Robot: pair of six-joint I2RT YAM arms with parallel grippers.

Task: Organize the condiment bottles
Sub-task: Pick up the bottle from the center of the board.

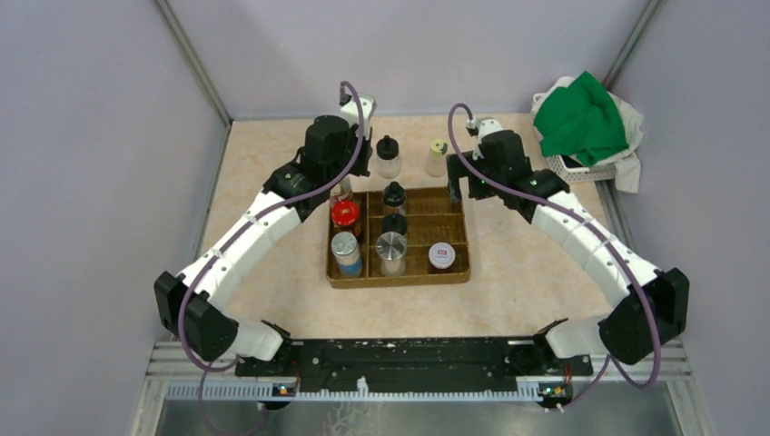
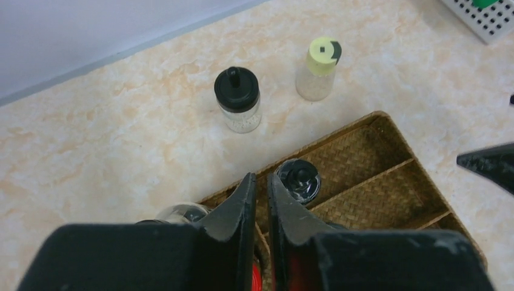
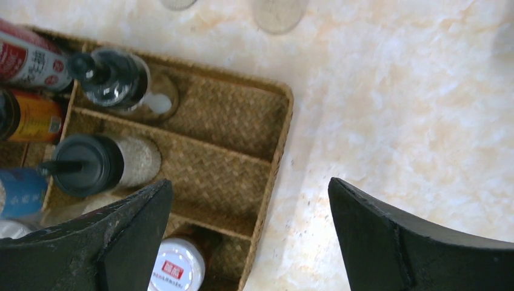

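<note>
1. The tall bottle (image 3: 24, 59) in the far left corner of the tray (image 3: 267, 151) has a red label with white Chinese characters. I cannot read them with certainty.
2. The white-lidded jar (image 3: 176, 267) in the near strip of the tray has a small red sticker on its lid. The white writing on it is too small to read.
3. In the left column, one jar has an orange label (image 3: 33, 115) and another a blue label (image 3: 18, 191). The print on both is blurred.
4. The yellow-green-lidded shaker (image 2: 320, 63) has a black square mark on its lid. It stands on the worktop (image 2: 121, 151) just behind the far rim of the tray. The black-capped jar (image 2: 237, 100) stands near it, not touching.
5. A black pourer bottle (image 3: 112, 76) and a black-lidded shaker (image 3: 100, 163) stand in the middle of the tray, one strip apart.
6. The left gripper (image 2: 260, 179) hangs over the far left part of the tray. Its jaws are drawn almost together with only a thin slit, and nothing is seen in it.
7. The right gripper (image 3: 248, 183) is above the right rim of the tray. Its jaws are spread wide and grasp nothing.
8. Bare woven floor shows in the right half of the strips, and bare worktop lies to the right of the rim. A basket with green cloth (image 1: 581, 123) sits in the far right corner, well apart.
</note>
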